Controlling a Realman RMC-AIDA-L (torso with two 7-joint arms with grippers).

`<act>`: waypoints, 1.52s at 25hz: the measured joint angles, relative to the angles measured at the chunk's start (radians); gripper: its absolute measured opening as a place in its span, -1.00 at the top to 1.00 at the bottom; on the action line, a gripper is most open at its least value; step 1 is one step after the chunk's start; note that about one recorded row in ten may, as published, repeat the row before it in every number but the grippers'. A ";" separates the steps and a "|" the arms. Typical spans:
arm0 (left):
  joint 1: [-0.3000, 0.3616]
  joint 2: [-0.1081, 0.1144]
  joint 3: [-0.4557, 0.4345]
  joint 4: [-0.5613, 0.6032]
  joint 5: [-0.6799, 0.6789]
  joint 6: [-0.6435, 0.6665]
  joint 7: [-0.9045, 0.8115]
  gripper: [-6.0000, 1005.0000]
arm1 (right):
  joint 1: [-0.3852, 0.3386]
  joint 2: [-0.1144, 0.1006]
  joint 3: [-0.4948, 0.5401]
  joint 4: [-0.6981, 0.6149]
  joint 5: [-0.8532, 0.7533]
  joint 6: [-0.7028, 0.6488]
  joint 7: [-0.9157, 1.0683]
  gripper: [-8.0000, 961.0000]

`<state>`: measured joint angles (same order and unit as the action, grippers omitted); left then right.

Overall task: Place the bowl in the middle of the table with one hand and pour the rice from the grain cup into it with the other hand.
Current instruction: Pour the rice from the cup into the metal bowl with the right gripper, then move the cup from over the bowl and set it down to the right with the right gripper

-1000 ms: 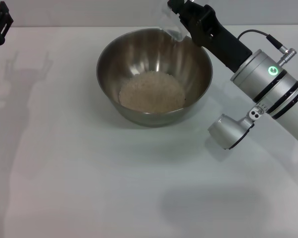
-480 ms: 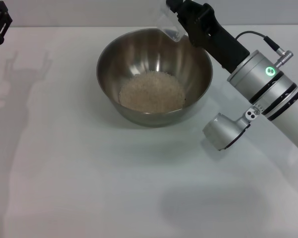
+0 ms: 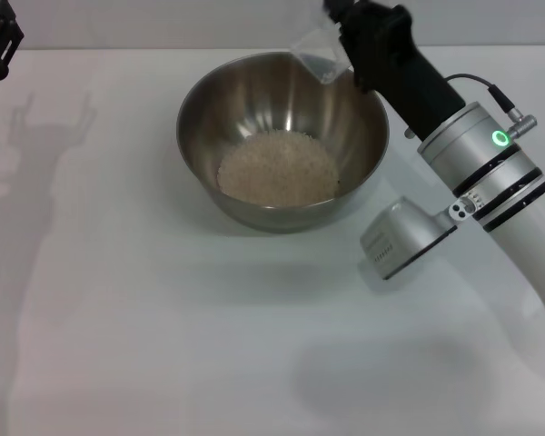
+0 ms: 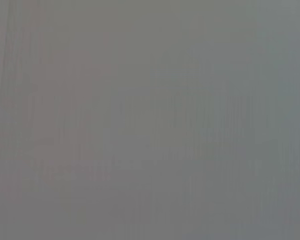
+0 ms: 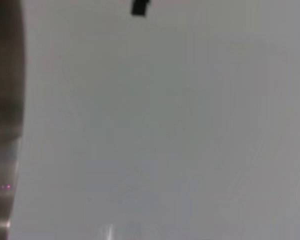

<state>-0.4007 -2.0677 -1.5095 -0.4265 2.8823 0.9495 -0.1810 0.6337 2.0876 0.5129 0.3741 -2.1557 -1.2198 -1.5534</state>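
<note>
The steel bowl stands on the white table at the middle back, with a heap of pale rice in its bottom. My right gripper is shut on the clear grain cup and holds it tilted over the bowl's far right rim. No rice shows in the cup. My left gripper hangs at the far left edge, away from the bowl. The right wrist view shows a strip of the bowl's wall and bare table. The left wrist view shows only a grey surface.
The right arm's silver forearm with its green ring light and wrist camera reaches across the table's right side. Shadows of the left arm lie on the left part of the table.
The right arm has swung, its wrist camera moving left. The cup has shifted slightly right and tipped a little more upright over the rim. The rice heap and left gripper stay as they were.
</note>
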 joint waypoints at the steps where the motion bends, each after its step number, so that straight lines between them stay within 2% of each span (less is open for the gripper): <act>1: 0.000 0.000 0.000 0.000 0.000 0.000 0.000 -0.71 | -0.010 0.000 0.019 0.017 0.000 0.008 0.017 0.97; 4: -0.002 0.000 0.000 0.000 0.000 0.000 0.000 -0.71 | -0.031 0.000 0.053 0.050 0.000 0.018 0.085 0.97; 8: -0.003 0.000 0.000 0.000 0.000 0.000 0.000 -0.71 | -0.074 0.002 0.103 0.090 0.014 0.019 0.282 0.96; 13: -0.004 0.000 0.000 0.000 0.000 0.000 0.000 -0.71 | -0.108 0.002 0.117 0.108 0.124 0.012 0.566 0.97; 20: -0.003 0.000 0.000 0.000 0.000 0.000 0.000 -0.71 | -0.133 0.000 0.117 0.136 0.242 0.011 0.717 0.97; 24: 0.000 -0.002 0.000 0.000 0.000 0.000 0.000 -0.71 | -0.186 0.000 0.117 0.159 0.319 0.016 0.839 0.97; 29: 0.000 -0.002 0.002 0.000 0.001 0.000 0.000 -0.71 | -0.233 0.001 0.116 0.160 0.329 0.023 0.984 0.97; 38: -0.003 -0.001 0.009 0.000 0.004 0.000 0.000 -0.71 | -0.259 0.003 0.076 0.139 0.389 0.027 1.016 0.97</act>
<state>-0.4041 -2.0691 -1.5005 -0.4270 2.8866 0.9495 -0.1810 0.3749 2.0909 0.5894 0.5136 -1.7667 -1.1923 -0.5375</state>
